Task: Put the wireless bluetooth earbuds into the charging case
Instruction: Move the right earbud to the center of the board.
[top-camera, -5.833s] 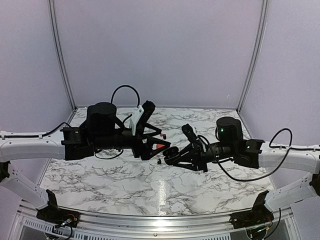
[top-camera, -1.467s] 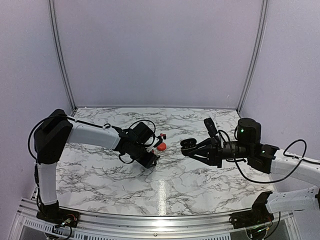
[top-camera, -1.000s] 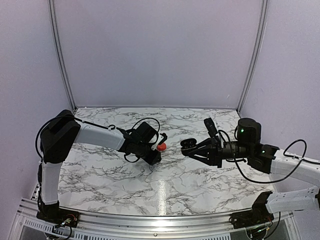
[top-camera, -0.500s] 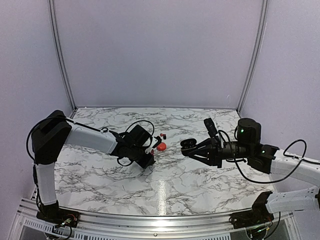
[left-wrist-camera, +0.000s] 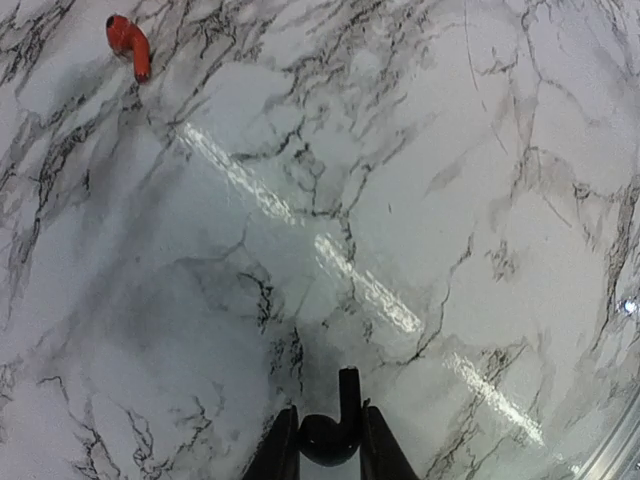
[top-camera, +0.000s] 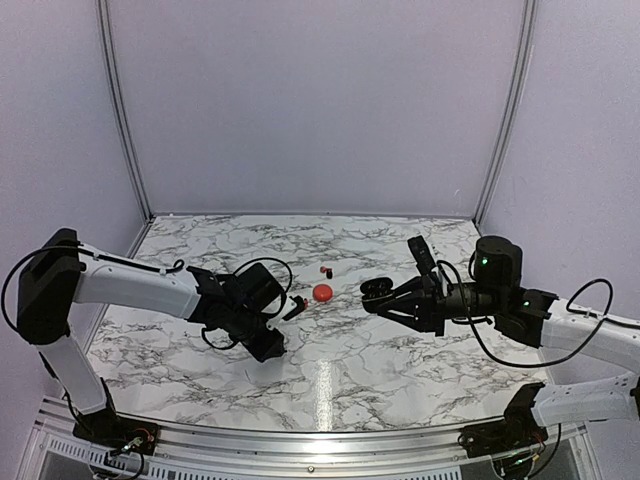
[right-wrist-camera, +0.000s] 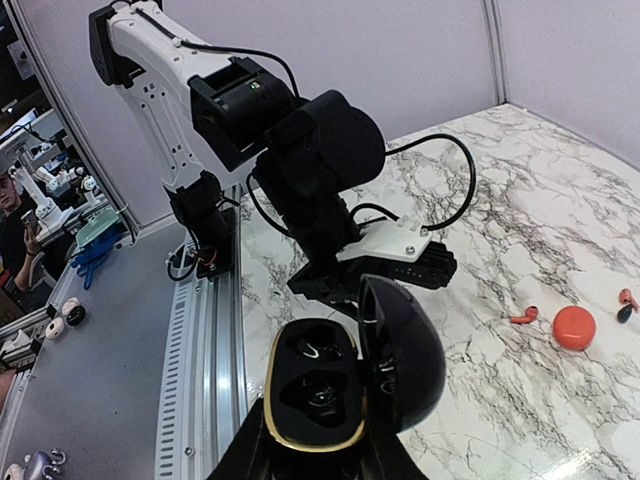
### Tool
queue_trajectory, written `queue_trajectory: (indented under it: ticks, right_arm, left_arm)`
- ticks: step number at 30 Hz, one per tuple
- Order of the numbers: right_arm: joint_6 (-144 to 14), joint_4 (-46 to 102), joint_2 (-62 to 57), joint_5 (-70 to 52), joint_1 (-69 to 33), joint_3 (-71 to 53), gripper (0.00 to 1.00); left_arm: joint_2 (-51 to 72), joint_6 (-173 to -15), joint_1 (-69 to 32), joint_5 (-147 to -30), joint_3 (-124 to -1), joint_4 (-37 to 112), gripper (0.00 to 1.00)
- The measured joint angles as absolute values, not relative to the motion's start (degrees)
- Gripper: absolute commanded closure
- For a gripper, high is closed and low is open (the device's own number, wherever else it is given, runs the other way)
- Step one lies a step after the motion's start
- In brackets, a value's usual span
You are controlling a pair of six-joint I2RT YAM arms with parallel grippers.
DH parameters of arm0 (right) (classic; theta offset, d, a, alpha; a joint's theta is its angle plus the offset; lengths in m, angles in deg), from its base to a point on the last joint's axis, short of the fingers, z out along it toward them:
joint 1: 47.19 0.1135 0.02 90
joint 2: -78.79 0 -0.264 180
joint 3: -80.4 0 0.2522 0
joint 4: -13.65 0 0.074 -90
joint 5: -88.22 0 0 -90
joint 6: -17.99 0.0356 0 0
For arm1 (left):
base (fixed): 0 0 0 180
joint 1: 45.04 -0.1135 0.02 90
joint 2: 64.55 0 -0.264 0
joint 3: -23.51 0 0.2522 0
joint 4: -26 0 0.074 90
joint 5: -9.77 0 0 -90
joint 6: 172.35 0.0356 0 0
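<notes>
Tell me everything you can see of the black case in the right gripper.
The black case is oval, glossy and looks like plastic. It is open: the lid stands up on a hinge at one side. A thin gold rim runs around the base, and two dark wells lie inside; I cannot tell whether they hold anything. The right gripper clamps the base from both sides, clear of the table.
</notes>
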State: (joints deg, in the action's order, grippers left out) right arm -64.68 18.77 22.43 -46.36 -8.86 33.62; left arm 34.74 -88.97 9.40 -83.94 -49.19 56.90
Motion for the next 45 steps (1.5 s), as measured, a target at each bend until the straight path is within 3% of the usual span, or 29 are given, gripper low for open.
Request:
queue_trajectory:
  ticks: [11, 14, 20, 24, 33, 40, 45]
  right_arm:
    - [-64.53, 18.55, 22.43, -46.56, -8.86, 33.62, 1.00]
    - [-64.51, 18.35, 22.43, -46.60, -8.86, 33.62, 1.00]
    - [-64.51, 18.33, 22.39, -46.82, -8.86, 33.62, 1.00]
    - [-64.48, 18.35, 22.39, -46.86, -8.86, 33.62, 1.00]
    - [-64.48, 18.37, 22.39, -46.91, -8.86, 33.62, 1.00]
    - [-64.48, 18.35, 22.39, -47.34, -8.86, 33.62, 1.00]
    - [-64.51, 16.91, 23.20, -48.87, -8.75, 34.54, 1.00]
  left_arm:
    - [35.37, -78.15, 12.92, -83.98, -49.15, 63.96, 0.74]
    - [36.77, -74.80, 13.05, -81.38, -50.26, 65.25, 0.66]
    - [39.26, -70.39, 13.07, -74.41, -54.07, 67.18, 0.39]
    - [38.48, -69.80, 12.98, -71.48, -54.55, 67.33, 0.33]
    - [29.32, -74.21, 12.98, -70.56, -50.66, 67.31, 0.38]
    - [23.98, -86.54, 12.98, -74.26, -44.60, 64.05, 0.58]
    - [18.76, -96.40, 13.59, -77.86, -37.83, 57.12, 0.65]
